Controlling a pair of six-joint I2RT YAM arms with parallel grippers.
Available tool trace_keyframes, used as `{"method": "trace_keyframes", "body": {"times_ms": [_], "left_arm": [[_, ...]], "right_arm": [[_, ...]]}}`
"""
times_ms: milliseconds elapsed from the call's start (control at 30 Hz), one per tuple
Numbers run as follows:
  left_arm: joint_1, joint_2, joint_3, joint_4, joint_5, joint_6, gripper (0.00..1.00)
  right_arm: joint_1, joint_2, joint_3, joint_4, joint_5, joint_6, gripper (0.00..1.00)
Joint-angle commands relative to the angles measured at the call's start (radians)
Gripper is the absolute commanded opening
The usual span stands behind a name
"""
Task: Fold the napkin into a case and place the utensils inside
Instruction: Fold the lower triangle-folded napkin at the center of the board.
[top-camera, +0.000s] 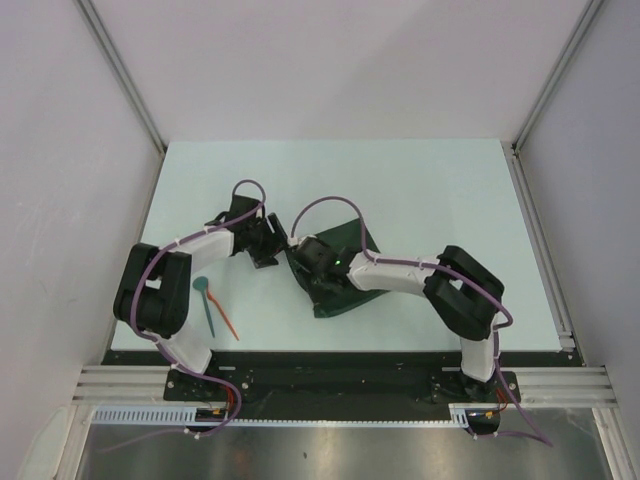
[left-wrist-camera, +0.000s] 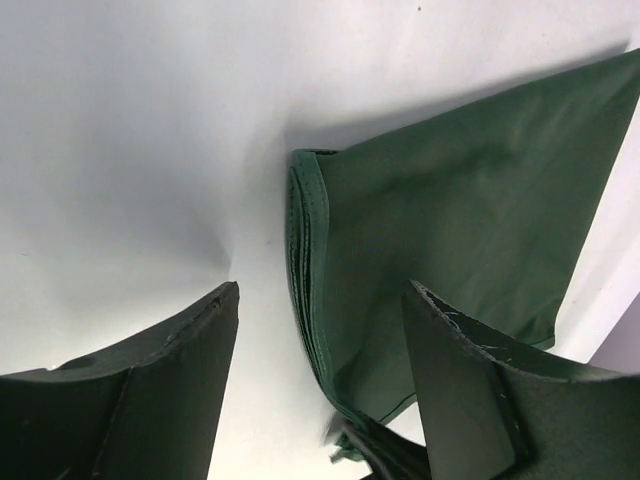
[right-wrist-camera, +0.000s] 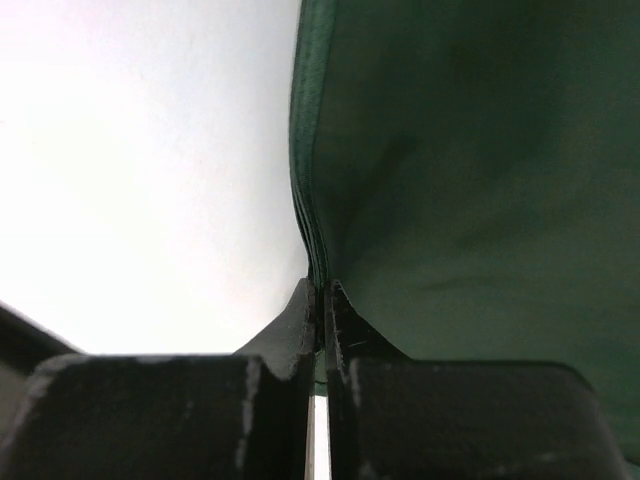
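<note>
While the right claw (right-wrist-camera: 322, 295) is clenched on the layered edge of the folded dark green napkin (right-wrist-camera: 470, 180) on the tabletop (top-camera: 420, 190), the left claw (left-wrist-camera: 322, 300) hangs released just beside that edge, grasping nothing. The teal utensil (top-camera: 205, 298) and orange-red utensil (top-camera: 229, 323) lie near the left arm's base, well apart from the cloth. Risk: the pinch may catch only some layers, so a pull could spring the fold apart.

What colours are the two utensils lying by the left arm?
One teal-green utensil, one orange-red utensil; best seen in the top external view.
</note>
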Motion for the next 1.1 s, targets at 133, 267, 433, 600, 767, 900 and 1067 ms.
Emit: {"method": "trace_keyframes", "body": {"times_ms": [133,267,433,600,767,900,1067], "left_arm": [[-0.008,0.001,0.025,0.032,0.033,-0.016,0.71],[-0.009,0.019,0.041,0.032,0.041,-0.018,0.71],[-0.011,0.062,0.069,0.015,0.050,-0.018,0.70],[-0.012,0.079,0.071,0.015,0.036,-0.028,0.70],[-0.015,0.090,0.089,0.016,0.036,-0.031,0.69],[-0.015,0.099,0.107,0.009,0.033,-0.030,0.68],[-0.018,0.120,0.129,0.012,0.038,-0.031,0.67]], "right_arm": [[-0.123,-0.143,-0.074,0.136,-0.253,0.038,0.00],[-0.156,-0.158,-0.095,0.148,-0.286,0.041,0.00],[-0.191,-0.192,-0.132,0.208,-0.343,0.075,0.00],[-0.223,-0.244,-0.167,0.237,-0.354,0.087,0.00],[-0.252,-0.250,-0.186,0.259,-0.391,0.094,0.00],[-0.274,-0.273,-0.209,0.272,-0.399,0.101,0.00],[-0.308,-0.290,-0.235,0.289,-0.420,0.107,0.00]]}}
